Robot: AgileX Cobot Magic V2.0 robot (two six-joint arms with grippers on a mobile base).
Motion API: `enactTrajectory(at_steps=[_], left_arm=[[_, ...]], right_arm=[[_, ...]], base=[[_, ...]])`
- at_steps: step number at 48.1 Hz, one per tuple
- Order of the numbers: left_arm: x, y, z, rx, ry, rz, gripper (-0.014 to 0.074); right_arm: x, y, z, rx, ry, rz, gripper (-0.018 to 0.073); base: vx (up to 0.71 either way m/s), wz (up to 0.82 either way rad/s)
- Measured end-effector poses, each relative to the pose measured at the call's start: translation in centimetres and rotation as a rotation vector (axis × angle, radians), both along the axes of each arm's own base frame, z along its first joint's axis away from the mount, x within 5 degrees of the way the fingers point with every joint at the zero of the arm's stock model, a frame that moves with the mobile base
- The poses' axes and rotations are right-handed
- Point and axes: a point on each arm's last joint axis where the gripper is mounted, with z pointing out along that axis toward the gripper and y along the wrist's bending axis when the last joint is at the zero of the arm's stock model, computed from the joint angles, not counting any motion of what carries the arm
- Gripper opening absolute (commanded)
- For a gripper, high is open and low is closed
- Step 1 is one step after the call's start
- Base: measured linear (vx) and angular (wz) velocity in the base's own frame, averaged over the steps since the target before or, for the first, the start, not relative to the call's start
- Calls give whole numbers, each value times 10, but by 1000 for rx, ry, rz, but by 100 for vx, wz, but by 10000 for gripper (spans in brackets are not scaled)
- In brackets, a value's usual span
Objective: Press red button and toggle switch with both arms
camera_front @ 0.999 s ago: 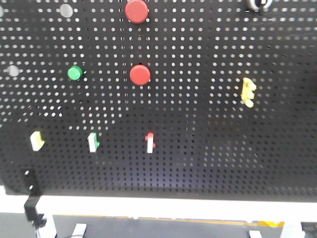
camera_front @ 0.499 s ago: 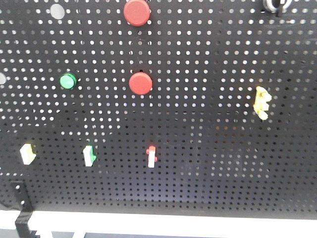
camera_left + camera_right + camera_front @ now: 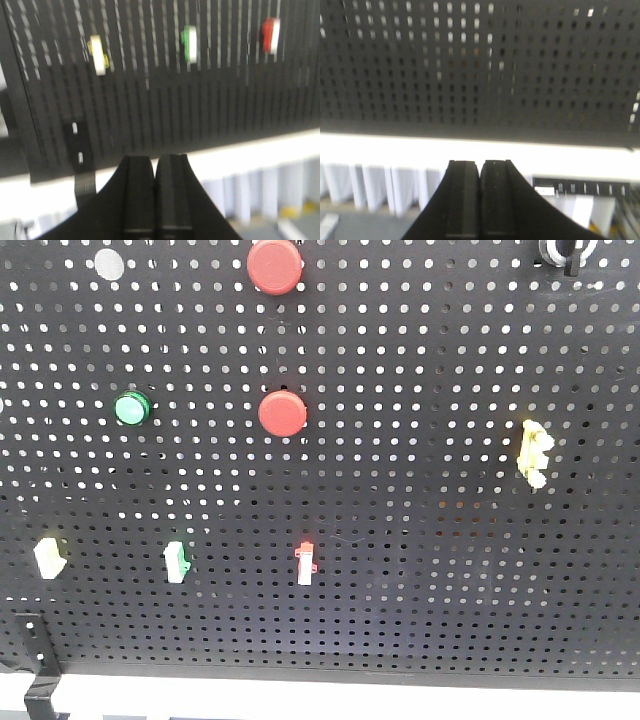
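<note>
Your pegboard [image 3: 450, 640] holds a red button [image 3: 275, 265] at 12 o'clock, a green button [image 3: 130, 407] at 10, seemingly a switch [image 3: 306, 563] at 6.

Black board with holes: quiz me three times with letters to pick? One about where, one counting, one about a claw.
1. The round green button sits where from the lower round red button? A left B right C below
2. How many round red buttons on the black perforated board? A one B two C four
3. The left claw is: A wide open B shut, empty C gripping a switch
1 A: it is leftward in front view. 2 B: one top, one middle. 3 B: fingers touch, nothing between.
</note>
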Motion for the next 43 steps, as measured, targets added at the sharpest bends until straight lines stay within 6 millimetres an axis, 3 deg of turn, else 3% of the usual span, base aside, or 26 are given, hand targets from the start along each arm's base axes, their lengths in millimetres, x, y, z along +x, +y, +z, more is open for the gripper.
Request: enactTrajectory(at_steps=[6,11,19,28,35,43], left_arm=[[-1,1,9,-118,-42,-9,2],[-5,2,36,-158,-71,-19,2],[1,-1,126,-99,-128,-14,2],[40,-13,208,12,-81,-9,2],[71,-22,249,33,-64,-11,2],[82,-26,272,2,-69,-25,2]], right_arm=[[-1,0,14,49,-83,3,-3],[-10,0,53,57,-185,6,-3],[-23,0,143,20,-331,3,-3],[-7,0,220,2,-337,-2,-3],[12,0,247,23,-309,3,-3],[25,1,246,54,-253,12,-3]], base=[[0,0],[0,0],[0,0],[0,0],[0,0],[0,0]])
